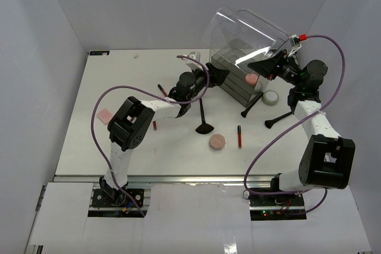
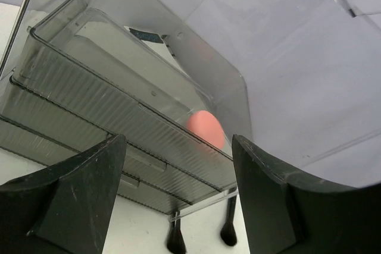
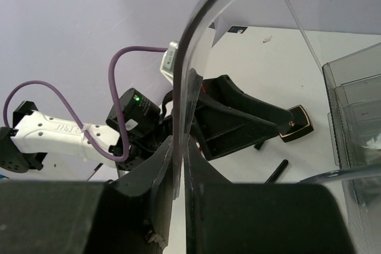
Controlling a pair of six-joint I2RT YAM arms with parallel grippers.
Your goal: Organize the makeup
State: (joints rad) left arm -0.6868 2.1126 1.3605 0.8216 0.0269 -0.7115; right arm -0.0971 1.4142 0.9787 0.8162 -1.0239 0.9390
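The clear drawer box stands at the back right with its lid tipped up. My right gripper is shut on the lid's edge, the fingers pinching the clear plastic. At the box's left side my left gripper hangs open with nothing between its fingers. A pink sponge lies in the top tray. Out on the table lie a pink octagonal puff, a fan brush, a dark-red pencil and a square black compact.
Two black brushes lie right of the box, seen under it as well. A round grey pot sits near my right arm. A pink square pad and another red pencil lie at the left.
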